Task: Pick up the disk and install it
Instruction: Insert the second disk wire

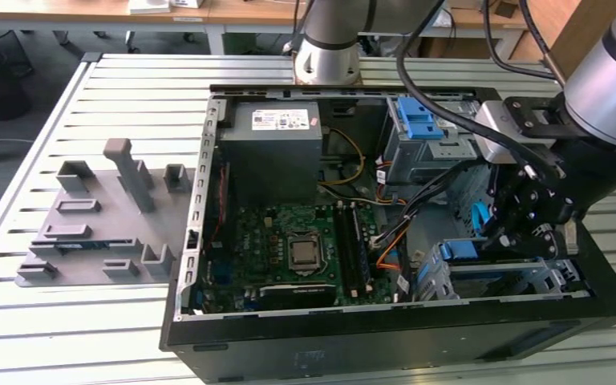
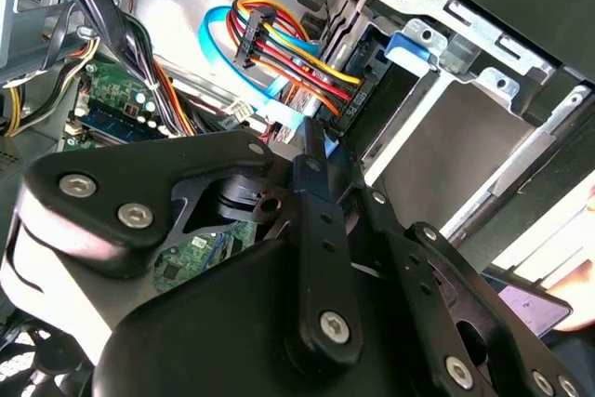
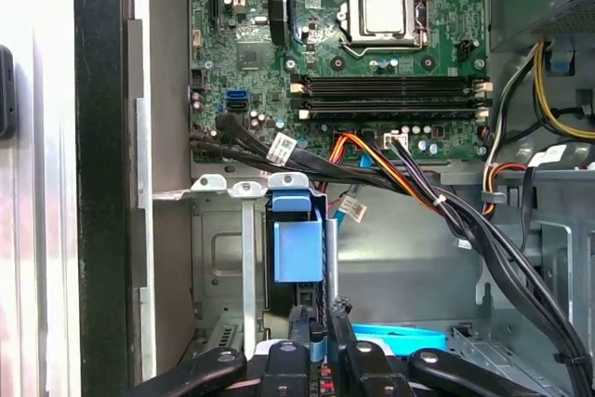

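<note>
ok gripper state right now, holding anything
gripper: fingers drawn close on a thin blue edge over the drive cage inside the computer case; whether that edge belongs to the disk cannot be told.

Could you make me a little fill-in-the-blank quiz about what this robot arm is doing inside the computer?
1. The gripper is inside the open computer ____, over the drive cage.
2. In the first wrist view, the tab standing in the cage just beyond the fingertips is coloured ____.
3. On the table at the exterior view's left lies a ____ fixture with slots.
4. The motherboard is coloured ____.

Missing words: case; blue; grey; green
</note>
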`<state>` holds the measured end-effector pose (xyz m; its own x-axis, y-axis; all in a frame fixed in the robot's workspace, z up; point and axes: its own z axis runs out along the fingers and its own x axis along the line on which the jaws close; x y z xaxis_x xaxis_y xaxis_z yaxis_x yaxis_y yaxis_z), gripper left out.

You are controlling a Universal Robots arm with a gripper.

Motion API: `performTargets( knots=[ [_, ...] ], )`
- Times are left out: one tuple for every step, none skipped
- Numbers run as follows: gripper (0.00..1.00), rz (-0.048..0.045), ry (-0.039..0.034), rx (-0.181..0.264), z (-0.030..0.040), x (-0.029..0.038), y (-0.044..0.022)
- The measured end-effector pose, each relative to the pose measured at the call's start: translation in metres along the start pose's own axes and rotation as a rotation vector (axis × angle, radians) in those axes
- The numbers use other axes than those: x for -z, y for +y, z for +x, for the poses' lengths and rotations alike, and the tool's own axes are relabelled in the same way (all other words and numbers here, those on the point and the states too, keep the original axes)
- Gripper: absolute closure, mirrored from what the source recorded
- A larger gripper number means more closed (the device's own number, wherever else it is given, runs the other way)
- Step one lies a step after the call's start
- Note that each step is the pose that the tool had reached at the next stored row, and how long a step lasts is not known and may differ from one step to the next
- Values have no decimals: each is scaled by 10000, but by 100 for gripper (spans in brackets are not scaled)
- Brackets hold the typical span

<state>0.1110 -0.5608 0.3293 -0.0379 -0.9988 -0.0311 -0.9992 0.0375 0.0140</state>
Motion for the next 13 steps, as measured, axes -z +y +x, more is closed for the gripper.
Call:
performTargets(
  knots=[
    [77, 0, -2, 0, 0, 1, 0],
    [77, 0, 1, 0, 0, 6, 0],
    [77, 0, 2, 0, 0, 10, 0],
    [77, 0, 2, -1, 0, 14, 0],
    [77, 0, 2, -1, 0, 19, 0],
    [77, 0, 1, 0, -1, 23, 0],
    [77, 0, 1, -1, -1, 28, 0],
    [77, 0, 1, -1, -1, 33, 1],
    [77, 0, 1, 0, -1, 38, 1],
    [77, 0, 1, 0, -1, 43, 1],
    [77, -1, 1, 0, -1, 47, 1],
    [77, -1, 0, 0, -1, 50, 1],
    [77, -2, -1, 0, -2, 51, 1]
  ],
)
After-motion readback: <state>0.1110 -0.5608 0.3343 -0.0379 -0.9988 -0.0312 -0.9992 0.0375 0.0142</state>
